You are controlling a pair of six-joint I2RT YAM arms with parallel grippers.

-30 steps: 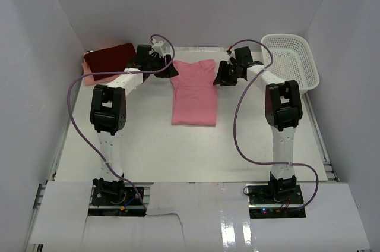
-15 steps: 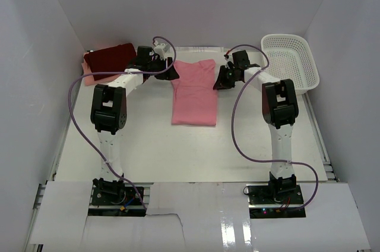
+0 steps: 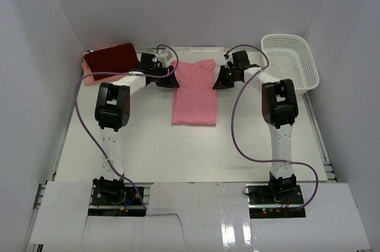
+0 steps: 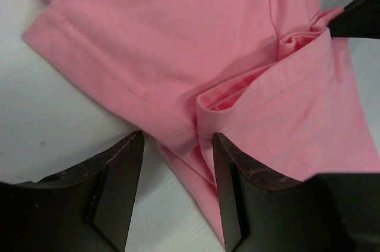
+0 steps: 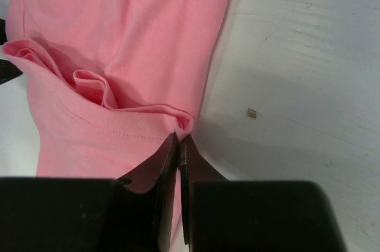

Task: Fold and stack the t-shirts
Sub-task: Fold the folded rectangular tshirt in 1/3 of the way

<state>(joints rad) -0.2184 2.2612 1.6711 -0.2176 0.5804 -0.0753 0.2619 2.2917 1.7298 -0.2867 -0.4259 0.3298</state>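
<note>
A salmon-pink t-shirt (image 3: 194,91) lies folded into a long strip on the table's middle. In the right wrist view my right gripper (image 5: 179,144) is shut on a pinch of this t-shirt's (image 5: 119,44) right edge near its far end. My left gripper (image 4: 178,186) stands open at the left edge, and a rumpled fold of the pink cloth (image 4: 178,44) lies between its fingers (image 4: 234,186) unclamped. From above, the left gripper (image 3: 172,81) and right gripper (image 3: 218,82) flank the shirt's far end. A dark maroon t-shirt (image 3: 110,59) rests folded at the back left on a pale peach one (image 3: 89,78).
A white mesh basket (image 3: 291,62) stands at the back right beside the right arm. White walls close in the table on three sides. Purple cables loop from both arms over the table.
My right gripper has closed onto the pink shirt's right edge. My left gripper has come down at the pink shirt's left edge, jaws still apart.
</note>
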